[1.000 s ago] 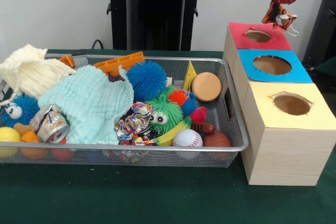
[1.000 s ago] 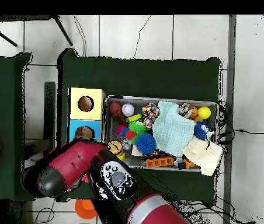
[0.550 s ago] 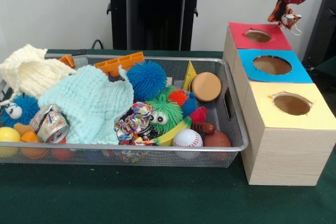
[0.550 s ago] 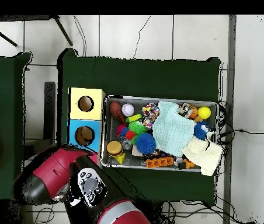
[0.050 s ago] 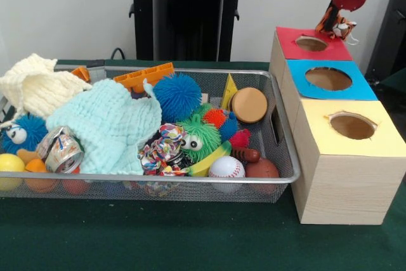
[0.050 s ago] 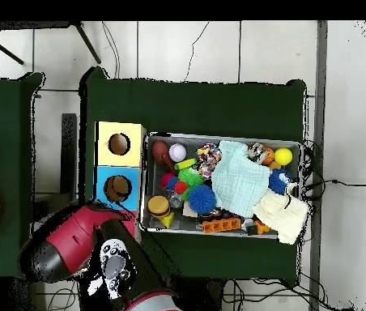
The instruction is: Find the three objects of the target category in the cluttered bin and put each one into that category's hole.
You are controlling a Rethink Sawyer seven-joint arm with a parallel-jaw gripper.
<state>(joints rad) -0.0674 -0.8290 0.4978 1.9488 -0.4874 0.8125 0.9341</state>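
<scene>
My gripper (image 5: 337, 16) hangs at the top right, shut on a small orange, black and white striped tiger toy (image 5: 334, 23). The toy dangles just behind and above the round hole of the red box (image 5: 288, 37). In front of it stand the blue box (image 5: 298, 68) and the yellow box (image 5: 317, 132), each with its own hole. In the overhead view the red arm (image 6: 65, 251) covers the red box and hides the gripper; the blue box (image 6: 101, 174) and yellow box (image 6: 105, 129) show.
A wire bin (image 5: 282, 157) to the left of the boxes holds a mint cloth (image 5: 108, 125), a cream cloth (image 5: 35, 87), spiky balls, a baseball (image 5: 226, 167), a can (image 5: 61, 150) and orange blocks (image 5: 144, 75). Green cloth covers the table.
The gripper with the tiger toy shifted right, then came back slightly left and down toward the red hole. In the overhead view the arm swung away from the bin.
</scene>
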